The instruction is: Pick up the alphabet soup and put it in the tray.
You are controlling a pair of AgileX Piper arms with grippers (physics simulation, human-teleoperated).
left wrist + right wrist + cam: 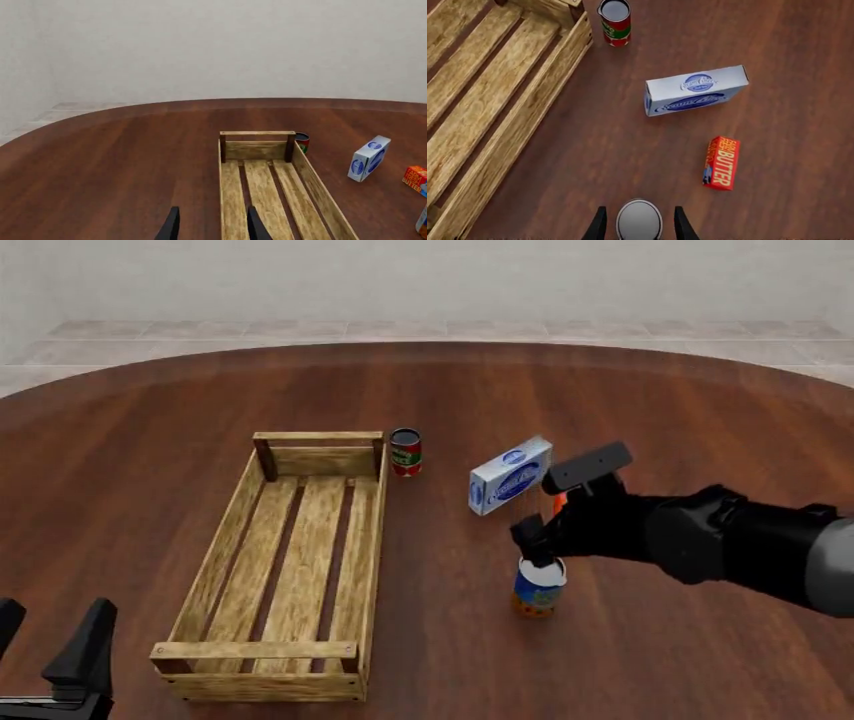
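The right gripper [639, 223] is reaching down over the alphabet soup [538, 587], a small cylindrical can with a blue label, an orange-yellow band at its base and a pale silver top, and its two dark fingers [598, 225] are sitting either side of that top with a slight gap showing (not yet pinching it, as far as the wrist view shows). The can is standing upright on the dark reddish wooden surface [160, 430], well apart from the tray [227, 540], a long light-wood slatted crate lying to its left. Just beyond the can a red butter box [721, 163] is lying flat, and farther on a white-and-blue carton [510, 474] is standing tilted. A smaller red-and-green can [406, 452] is standing just beside the crate's far right corner. The left gripper [54, 650] is hanging low at the near left, its fingers spread apart and holding nothing.
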